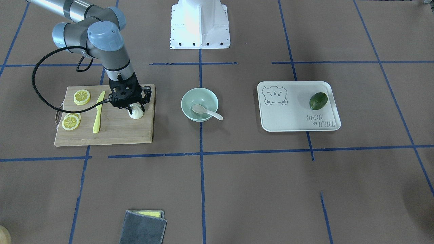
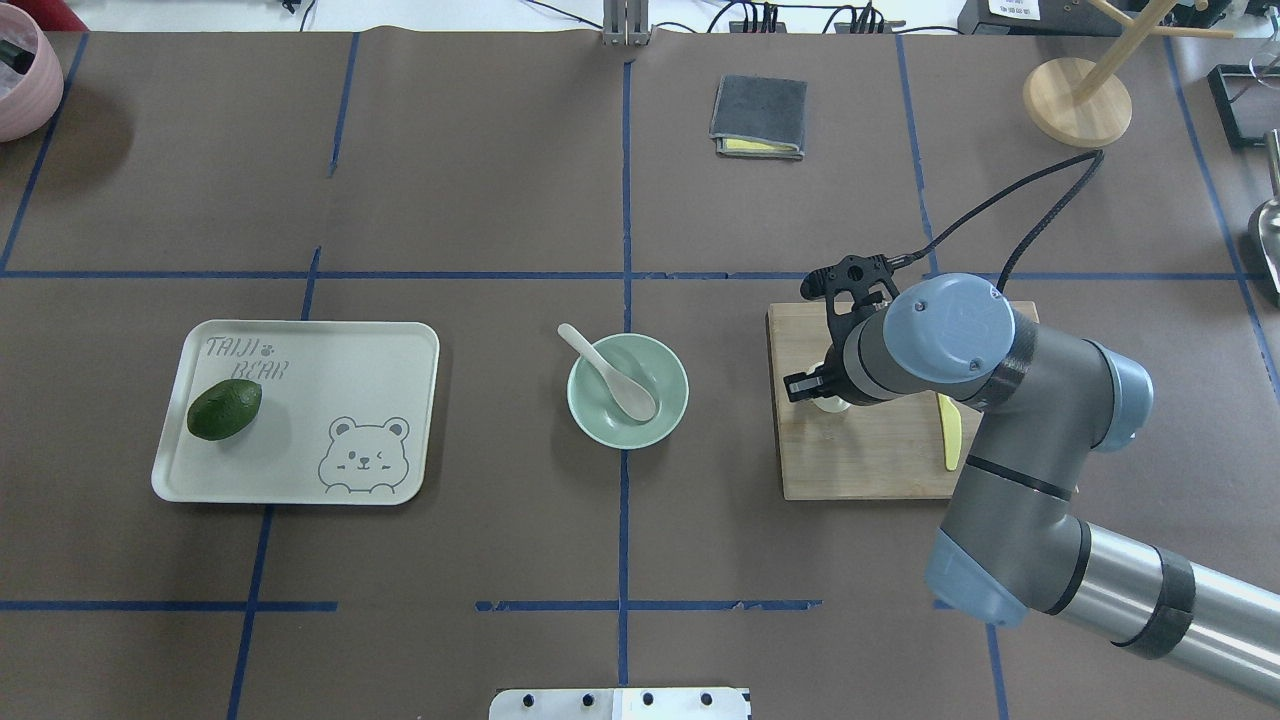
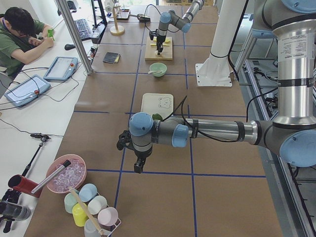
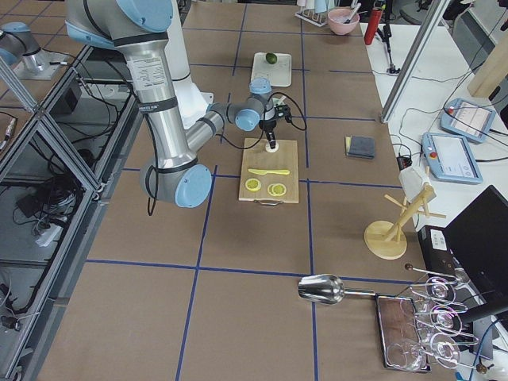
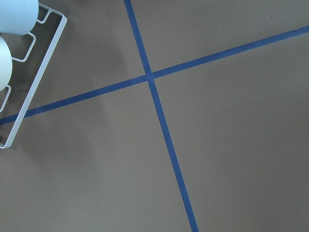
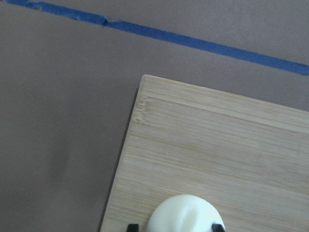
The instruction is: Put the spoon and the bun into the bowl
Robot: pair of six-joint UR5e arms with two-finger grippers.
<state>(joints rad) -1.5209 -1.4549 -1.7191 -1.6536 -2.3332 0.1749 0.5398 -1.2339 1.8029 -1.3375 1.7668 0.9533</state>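
Note:
The pale spoon (image 1: 206,110) lies in the mint-green bowl (image 1: 189,96), its handle over the rim; both also show in the overhead view, spoon (image 2: 608,372) and bowl (image 2: 673,391). The white bun (image 1: 137,114) sits on the wooden cutting board (image 1: 118,132). My right gripper (image 1: 136,109) is down over it, its fingers open on either side of the bun (image 6: 186,215). In the overhead view my right wrist hides most of the bun (image 2: 829,404). My left gripper (image 3: 138,167) hangs above bare table far from these things, and I cannot tell whether it is open or shut.
Lemon slices (image 1: 82,97) and a yellow knife (image 1: 98,113) lie on the board. A white bear-print tray (image 1: 291,115) holds a green fruit (image 1: 318,101). A folded grey cloth (image 1: 144,227) lies at the table's operator side. A cup rack (image 5: 29,72) shows under my left wrist.

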